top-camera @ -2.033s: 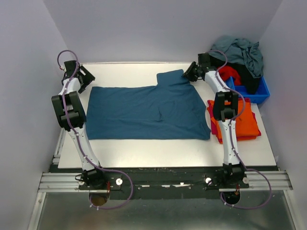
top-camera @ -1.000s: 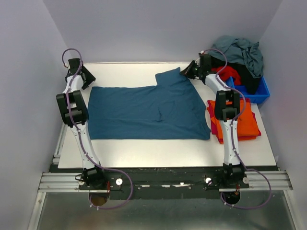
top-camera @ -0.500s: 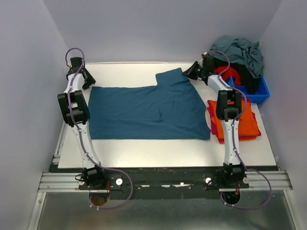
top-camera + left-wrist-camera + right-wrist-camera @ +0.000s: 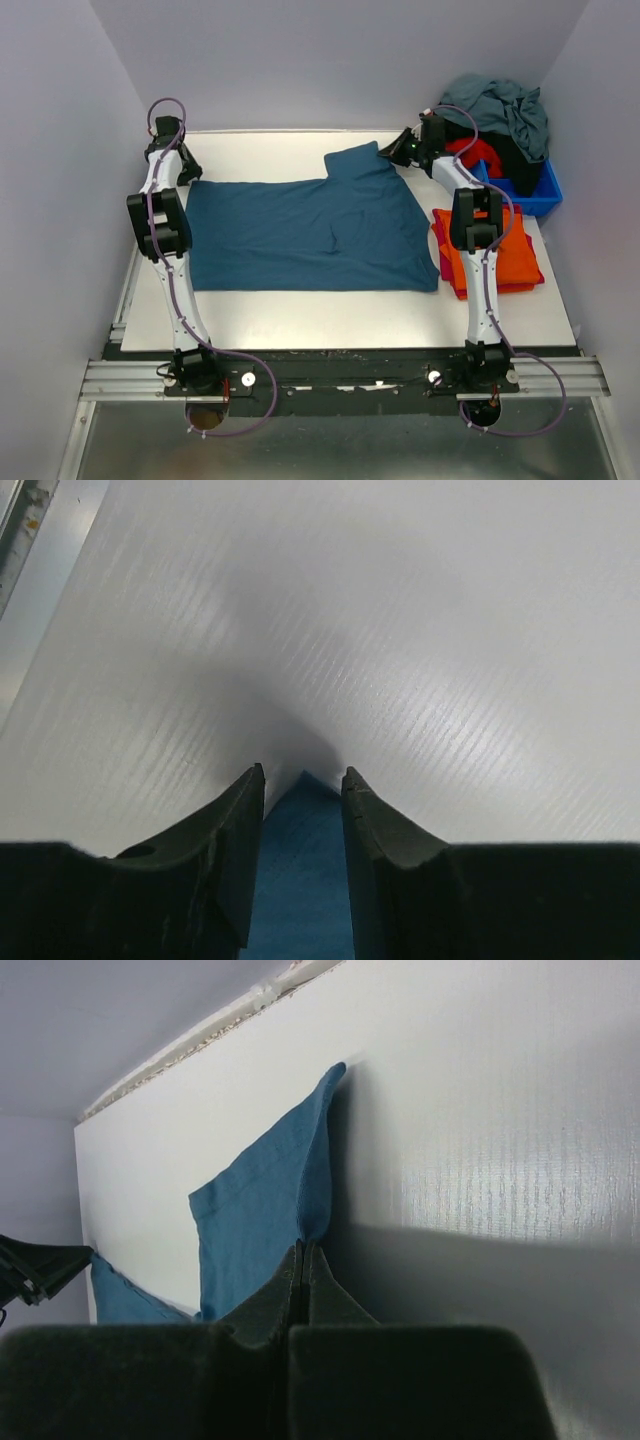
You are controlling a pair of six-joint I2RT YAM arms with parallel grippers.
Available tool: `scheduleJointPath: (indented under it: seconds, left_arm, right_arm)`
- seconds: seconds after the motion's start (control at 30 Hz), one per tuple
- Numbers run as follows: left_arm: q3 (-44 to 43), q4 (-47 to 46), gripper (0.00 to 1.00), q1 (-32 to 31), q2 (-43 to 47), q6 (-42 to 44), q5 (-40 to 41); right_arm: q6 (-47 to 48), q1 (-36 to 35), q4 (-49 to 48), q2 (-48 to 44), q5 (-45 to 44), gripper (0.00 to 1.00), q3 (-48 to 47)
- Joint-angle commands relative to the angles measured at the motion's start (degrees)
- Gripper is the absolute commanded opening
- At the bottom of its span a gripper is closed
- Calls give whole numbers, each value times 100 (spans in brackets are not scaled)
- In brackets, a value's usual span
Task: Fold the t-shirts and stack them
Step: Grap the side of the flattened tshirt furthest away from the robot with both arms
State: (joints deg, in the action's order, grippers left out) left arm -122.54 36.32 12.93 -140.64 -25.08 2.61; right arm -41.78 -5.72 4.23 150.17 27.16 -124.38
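My left tool (image 4: 303,772): jaws partly apart, straddling a corner tip of the teal-blue t-shirt (image 4: 300,880). The corner lies flat on the table (image 4: 400,630) between my fingers; I cannot tell whether the pads touch it.

My right tool (image 4: 303,1250): jaws closed on a fold of the teal-blue t-shirt, the cloth standing up just ahead of the tips. The rest of it spreads flat between the two tools. The orange t-shirts (image 4: 520,262) lie behind my right tool, beside the forearm.
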Motion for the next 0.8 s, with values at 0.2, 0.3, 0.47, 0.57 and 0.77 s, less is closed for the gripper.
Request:
scheduleJointPath:
  seconds: [0.2,0.3,0.47,0.57,0.77]
  left_arm:
    - [-490,561,19,-27,-535,82,-551]
    - [-516,526,8,-1,-561,109,-779]
    - [-456,526,0,34,-518,126,-1150]
    - [-8,219,0,52,-79,126,-772]
    - [626,-353,0,52,581,91,-341]
  right_arm:
    - [-14,62,-124,-365,193,1,54]
    - [-6,71,-115,-383,211,1,54]
    - [3,79,-115,-427,220,1,80]
    - [-32,88,-124,-445,229,1,72]
    - [-85,97,-115,-471,334,1,-122]
